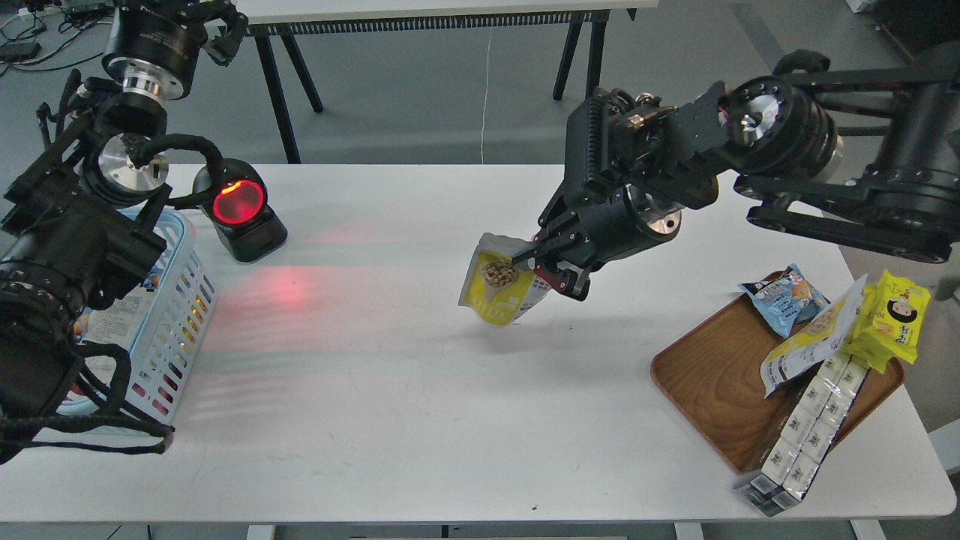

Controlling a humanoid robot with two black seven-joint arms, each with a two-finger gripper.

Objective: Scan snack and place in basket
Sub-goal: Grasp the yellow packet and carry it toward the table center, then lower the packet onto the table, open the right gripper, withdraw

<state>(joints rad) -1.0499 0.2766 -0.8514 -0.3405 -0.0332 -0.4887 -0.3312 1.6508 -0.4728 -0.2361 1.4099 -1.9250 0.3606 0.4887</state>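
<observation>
Nearest the robot on the white table [420, 420], a long stack of small white cartons [810, 427] lies across the near rim of the brown wooden tray [712, 382] at the right. On the tray rest a longer yellow-white flat bag [810, 337], a blue packet [784, 296] and, at the far right, a bright yellow packet with a cartoon face [896, 319].

At the left edge stands the light blue slotted plastic basket [176, 300], largely hidden behind the left arm; packets already lie inside it. The left gripper [214, 30] sits high and far at the top of the view, seen dark and end-on, so whether its fingers are apart or together cannot be told.

Mid-table, the right gripper [544, 266] has its fingers clamped on the upper right edge of the small yellow-fronted stand-up pouch [499, 281], which hangs tilted, clear of the table, well apart from both tray and basket.

Farther back on the left, just beside the basket, the black scanner with a glowing red window [240, 206] throws red light across the table.

The step in hand appears to be carrying the pouch to the scan. The next move likely calls for travelling left and turning the barcode side, probably the back panel, towards the red window before going on to the basket.
</observation>
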